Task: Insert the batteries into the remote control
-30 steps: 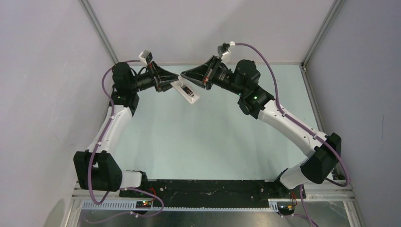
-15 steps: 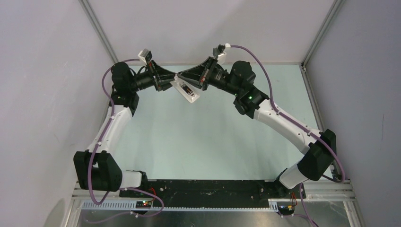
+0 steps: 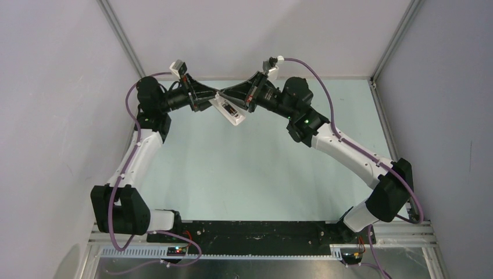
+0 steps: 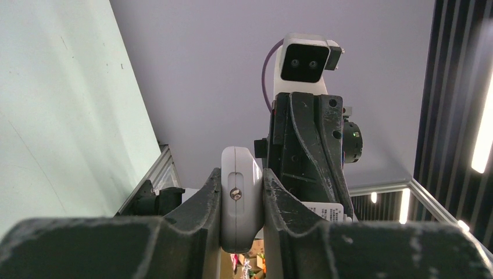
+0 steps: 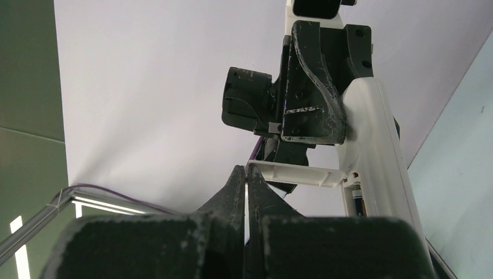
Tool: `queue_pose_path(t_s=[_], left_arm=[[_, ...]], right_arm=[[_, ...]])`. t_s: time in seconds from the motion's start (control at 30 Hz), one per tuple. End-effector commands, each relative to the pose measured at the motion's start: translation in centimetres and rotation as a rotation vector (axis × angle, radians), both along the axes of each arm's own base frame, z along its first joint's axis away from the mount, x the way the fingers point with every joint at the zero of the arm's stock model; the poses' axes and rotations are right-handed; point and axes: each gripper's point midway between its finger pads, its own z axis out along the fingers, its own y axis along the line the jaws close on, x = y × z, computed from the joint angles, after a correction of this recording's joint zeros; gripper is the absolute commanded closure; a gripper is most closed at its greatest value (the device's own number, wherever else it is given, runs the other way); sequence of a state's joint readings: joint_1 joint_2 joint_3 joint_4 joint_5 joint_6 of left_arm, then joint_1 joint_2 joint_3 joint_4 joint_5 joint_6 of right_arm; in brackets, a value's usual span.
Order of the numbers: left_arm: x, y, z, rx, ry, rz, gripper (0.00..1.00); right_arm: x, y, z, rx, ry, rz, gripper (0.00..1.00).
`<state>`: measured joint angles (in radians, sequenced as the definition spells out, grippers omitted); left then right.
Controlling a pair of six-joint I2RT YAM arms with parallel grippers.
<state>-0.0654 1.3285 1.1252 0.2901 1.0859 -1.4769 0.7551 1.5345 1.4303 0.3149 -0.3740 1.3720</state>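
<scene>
My left gripper (image 3: pixel 213 103) is shut on the white remote control (image 3: pixel 228 111) and holds it in the air at the back of the table, recess side up. In the left wrist view the remote's end (image 4: pixel 239 197) is clamped between the fingers. My right gripper (image 3: pixel 223 94) is shut on the thin white cover strip (image 5: pixel 293 174), whose far end meets the remote (image 5: pixel 378 145) at its battery recess. One dark battery (image 5: pixel 356 195) shows inside the recess; the other is hidden. In the right wrist view the right gripper (image 5: pixel 246 175) pinches the strip's edge.
The pale green table (image 3: pixel 250 168) lies below both raised arms. Grey walls and metal frame posts (image 3: pixel 121 35) enclose the back and sides. The black base rail (image 3: pixel 250 231) runs along the near edge.
My right gripper has moved only slightly left with the cover strip. The left gripper and remote have stayed nearly still.
</scene>
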Motion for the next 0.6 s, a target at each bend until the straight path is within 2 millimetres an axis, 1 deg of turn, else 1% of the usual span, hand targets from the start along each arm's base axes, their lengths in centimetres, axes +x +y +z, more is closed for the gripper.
queue_pose_path(t_s=[0.0,0.13,0.43,0.57], left_arm=[[-0.7,-0.2,0.7,-0.010,-0.039,-0.031,1.00],[-0.6,-0.2,0.7,-0.011,-0.038,-0.030,1.00],[-0.2,-0.3,-0.1,-0.011,-0.019,-0.027,1.00],[0.0,-0.3,-0.4,-0.011,-0.008,-0.027,1.00]], right_arm=[[0.1,-1.1,1.7,0.034,-0.064,-0.036,1.00],[0.3,-1.3,1.6,0.035,-0.063,-0.050,1.00],[0.6,-2.0,2.5,0.059,-0.082,-0.079,1.00],[0.8,-2.1,2.5,0.061,-0.081,-0.084,1.00]])
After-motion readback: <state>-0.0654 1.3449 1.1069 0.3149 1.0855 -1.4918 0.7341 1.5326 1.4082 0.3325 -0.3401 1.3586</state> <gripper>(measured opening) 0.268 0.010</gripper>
